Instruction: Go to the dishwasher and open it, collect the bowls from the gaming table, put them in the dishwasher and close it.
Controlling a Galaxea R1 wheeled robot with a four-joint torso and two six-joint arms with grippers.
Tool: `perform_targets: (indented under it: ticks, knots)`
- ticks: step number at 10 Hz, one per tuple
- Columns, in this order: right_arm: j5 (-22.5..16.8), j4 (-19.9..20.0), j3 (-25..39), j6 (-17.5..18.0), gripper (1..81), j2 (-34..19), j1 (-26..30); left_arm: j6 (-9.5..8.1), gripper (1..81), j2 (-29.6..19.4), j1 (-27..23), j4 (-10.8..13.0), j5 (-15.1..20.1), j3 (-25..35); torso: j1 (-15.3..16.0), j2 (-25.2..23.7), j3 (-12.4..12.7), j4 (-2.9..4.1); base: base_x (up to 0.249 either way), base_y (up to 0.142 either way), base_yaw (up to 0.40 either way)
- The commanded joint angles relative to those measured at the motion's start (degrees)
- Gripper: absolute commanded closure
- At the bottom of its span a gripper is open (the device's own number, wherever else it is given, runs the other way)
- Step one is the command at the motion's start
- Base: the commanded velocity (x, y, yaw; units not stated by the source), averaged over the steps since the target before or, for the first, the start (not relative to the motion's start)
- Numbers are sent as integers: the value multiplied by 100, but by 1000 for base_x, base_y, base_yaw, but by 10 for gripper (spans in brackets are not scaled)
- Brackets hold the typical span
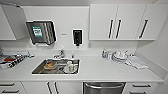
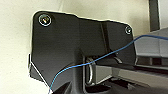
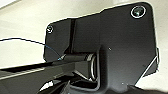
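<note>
The dishwasher [image 1: 103, 88] sits under the white counter at the lower edge of the head view, right of the sink. Its stainless-steel front is closed, with the horizontal bar handle [image 1: 103, 85] across the top. The bowls and the gaming table are out of view. In the left wrist view my arm's dark plate [image 2: 75, 42] hangs in front of a pale surface, with a thin blue cable [image 2: 105, 56] across it. The right wrist view has the same kind of plate [image 3: 117, 42] over a pale floor.
A steel sink [image 1: 40, 68] with dishes in it and a tap [image 1: 59, 53] lie left of the dishwasher. Stacked plates [image 1: 118, 56] and a cloth [image 1: 136, 62] rest on the counter [image 1: 100, 71]. White wall cabinets [image 1: 117, 22], a towel dispenser [image 1: 41, 32] and a black dispenser [image 1: 77, 37] hang above.
</note>
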Motion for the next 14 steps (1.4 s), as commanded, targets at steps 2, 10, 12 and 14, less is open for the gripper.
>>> perform_targets:
  ticks: [2,10,12,14]
  knots:
    - [-338,26,116,-20,10,-102,203,13,10,-102,-229,49,321,68,0,0,0,0,112,0,0]
    - [-339,78,2045,68,10,-1399,44,-4,10,-1618,-229,41,-80,1935,0,0,0,0,21,0,0]
    - [-338,105,2916,146,10,-1963,114,-14,10,-2410,-229,41,-547,2685,0,0,0,0,0,0,0]
    - [-338,105,3453,200,10,-2332,193,-22,10,-2930,-229,49,-865,3063,369,-573,-177,0,0,0,0]
